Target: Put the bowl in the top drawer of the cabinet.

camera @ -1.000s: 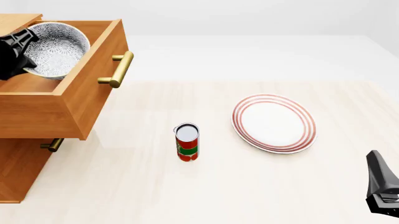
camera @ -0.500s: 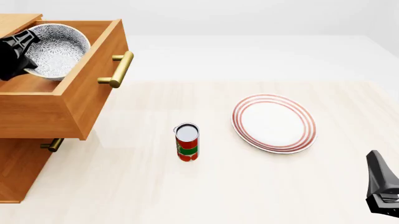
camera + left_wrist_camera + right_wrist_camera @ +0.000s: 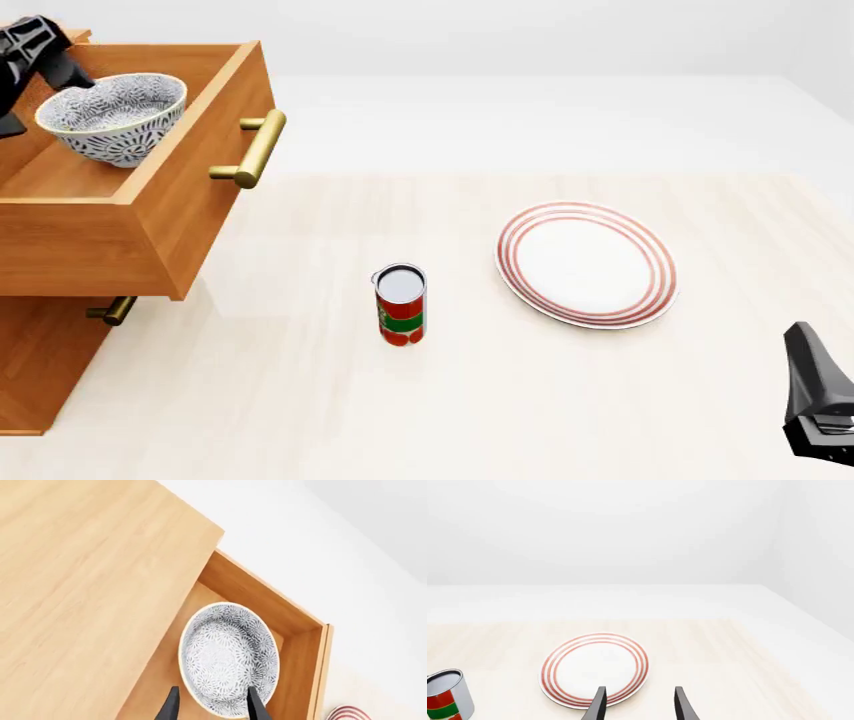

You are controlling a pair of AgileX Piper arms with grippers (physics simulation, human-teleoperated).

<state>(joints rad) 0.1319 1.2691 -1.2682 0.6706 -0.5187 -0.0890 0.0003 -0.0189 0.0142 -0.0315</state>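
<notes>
Pale wood table (image 3: 534, 400) under a plain white backdrop. At far left, the orange-brown cabinet (image 3: 40, 380), its top drawer (image 3: 174, 210) pulled well out, long brass bar handle (image 3: 254, 148) on the front; below it, a smaller brass handle (image 3: 112, 310) on the lower drawer. Inside the open top drawer, upright on the drawer floor, the bowl (image 3: 112, 118), white with dense blue-grey floral pattern; seen from the left wrist as sitting toward the drawer's front right corner, close to the walls (image 3: 227, 657). Above the drawer's back left, partly cut off by the frame edge, the left gripper (image 3: 34, 45): fingers spread apart in the left wrist view (image 3: 212, 711), gripping nothing, one fingertip over the bowl's rim and the other outside it; contact not discernible. Further right on the table, a red and green can (image 3: 400, 305) standing upright, well apart from the cabinet. Right of that, a flat white plate with red rings (image 3: 587, 264), near the can but not touching. At far right, low at the frame edge, the right gripper (image 3: 821, 410), fingers parted in its wrist view (image 3: 639, 711) and empty, hanging above the table short of the plate.
</notes>
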